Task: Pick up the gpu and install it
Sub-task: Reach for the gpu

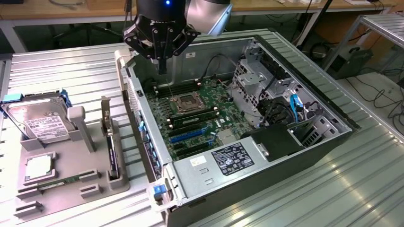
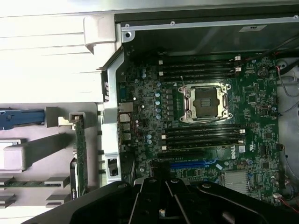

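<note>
The gpu (image 1: pixel 111 146) stands on its edge in a slot of the grey holder (image 1: pixel 69 161), at the exterior view's left of the open computer case. It is a thin dark card; the wrist view has it as a narrow strip, the gpu (image 2: pixel 81 154). My gripper (image 1: pixel 162 66) hangs above the back corner of the case, over the motherboard (image 1: pixel 196 118), with its fingers shut together and nothing between them. It is well apart from the gpu. The black gripper (image 2: pixel 161 212) body lies over the board's blue slot (image 2: pixel 189 164) area.
The holder also carries a silver hard drive (image 1: pixel 41 120), a processor (image 1: pixel 39 166) and a green memory stick (image 1: pixel 63 182). Inside the case (image 1: pixel 303 80) are the processor socket (image 1: pixel 189 101), drive cage and cables. The case wall (image 1: pixel 142 137) stands between holder and board.
</note>
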`<action>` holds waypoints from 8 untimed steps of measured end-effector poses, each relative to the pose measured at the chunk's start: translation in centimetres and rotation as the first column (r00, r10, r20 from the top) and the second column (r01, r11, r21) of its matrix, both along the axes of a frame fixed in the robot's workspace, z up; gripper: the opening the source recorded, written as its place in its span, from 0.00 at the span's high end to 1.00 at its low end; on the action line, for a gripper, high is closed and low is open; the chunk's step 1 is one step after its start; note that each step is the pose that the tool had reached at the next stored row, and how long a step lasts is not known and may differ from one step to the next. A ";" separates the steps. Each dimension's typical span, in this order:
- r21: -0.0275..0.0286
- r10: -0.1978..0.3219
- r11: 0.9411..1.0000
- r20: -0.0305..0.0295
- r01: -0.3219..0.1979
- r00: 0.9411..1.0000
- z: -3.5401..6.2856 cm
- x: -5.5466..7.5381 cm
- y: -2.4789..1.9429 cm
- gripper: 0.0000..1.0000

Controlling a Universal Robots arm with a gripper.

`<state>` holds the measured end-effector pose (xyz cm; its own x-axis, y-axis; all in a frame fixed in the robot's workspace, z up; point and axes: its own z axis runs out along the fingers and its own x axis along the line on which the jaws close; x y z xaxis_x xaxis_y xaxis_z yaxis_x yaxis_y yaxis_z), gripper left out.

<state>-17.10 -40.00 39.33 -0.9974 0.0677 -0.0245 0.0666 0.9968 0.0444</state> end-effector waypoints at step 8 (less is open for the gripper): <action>0.000 0.000 1.000 0.000 0.000 1.000 0.00 -0.4 0.00 0.89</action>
